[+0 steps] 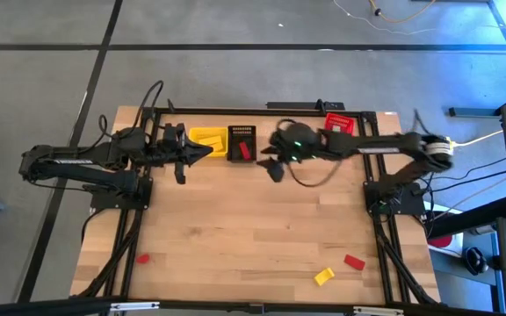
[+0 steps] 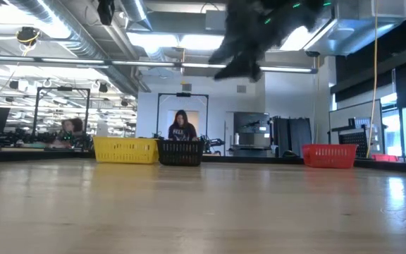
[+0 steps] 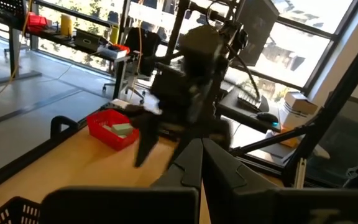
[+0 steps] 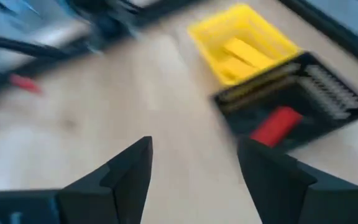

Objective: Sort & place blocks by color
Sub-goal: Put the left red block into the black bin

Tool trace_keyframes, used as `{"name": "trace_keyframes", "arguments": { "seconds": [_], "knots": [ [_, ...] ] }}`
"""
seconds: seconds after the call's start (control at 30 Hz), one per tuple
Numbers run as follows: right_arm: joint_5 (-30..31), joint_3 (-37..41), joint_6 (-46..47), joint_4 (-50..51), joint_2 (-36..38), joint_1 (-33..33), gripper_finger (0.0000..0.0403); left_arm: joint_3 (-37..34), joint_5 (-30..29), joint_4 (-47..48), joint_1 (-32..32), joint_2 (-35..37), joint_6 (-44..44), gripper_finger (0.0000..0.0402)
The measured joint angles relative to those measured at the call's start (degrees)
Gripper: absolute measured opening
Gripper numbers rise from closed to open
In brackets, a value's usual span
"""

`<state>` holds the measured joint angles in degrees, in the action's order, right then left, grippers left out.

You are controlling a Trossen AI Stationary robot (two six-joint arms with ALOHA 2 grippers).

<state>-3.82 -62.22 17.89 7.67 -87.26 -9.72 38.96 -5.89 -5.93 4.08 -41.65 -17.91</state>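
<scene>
Sorting was partway: right gripper hung open and empty near the black basket holding a red block, left gripper sat shut, yellow basket apparently held yellow pieces, and three blocks remained on the table.

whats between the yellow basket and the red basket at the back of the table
The black basket, holding a red block, sits right beside the yellow basket; the right gripper hovers before the red basket. The high view shows it.

Both arms matte black, six-joint, with loose black cables looping off them — a green indicator lit on the right wrist. Right end effector: two dark wedge-shaped fingers.
</scene>
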Motion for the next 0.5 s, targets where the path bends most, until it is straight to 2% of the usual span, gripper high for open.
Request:
{"name": "trace_keyframes", "arguments": {
  "seconds": [0.13, 0.27, 0.5],
  "knots": [
    [-1.46, 10.08, 5.35, -15.91, 8.75, 3.48, 0.0236, 0.0, 0.84, -0.01, 0.01, 0.0, 0.37, 0.0],
    [-1.32, 15.95, 4.39, -29.0, 13.91, 6.43, 0.0236, 0.0, 2.42, 0.6, 0.02, -0.02, 0.48, 0.0],
    [-1.37, 17.71, -3.2, -32.69, 15.41, 8.85, 0.0236, 0.0, 4.09, 0.6, 0.0, -0.01, 0.48, 0.0]
  ]
}}
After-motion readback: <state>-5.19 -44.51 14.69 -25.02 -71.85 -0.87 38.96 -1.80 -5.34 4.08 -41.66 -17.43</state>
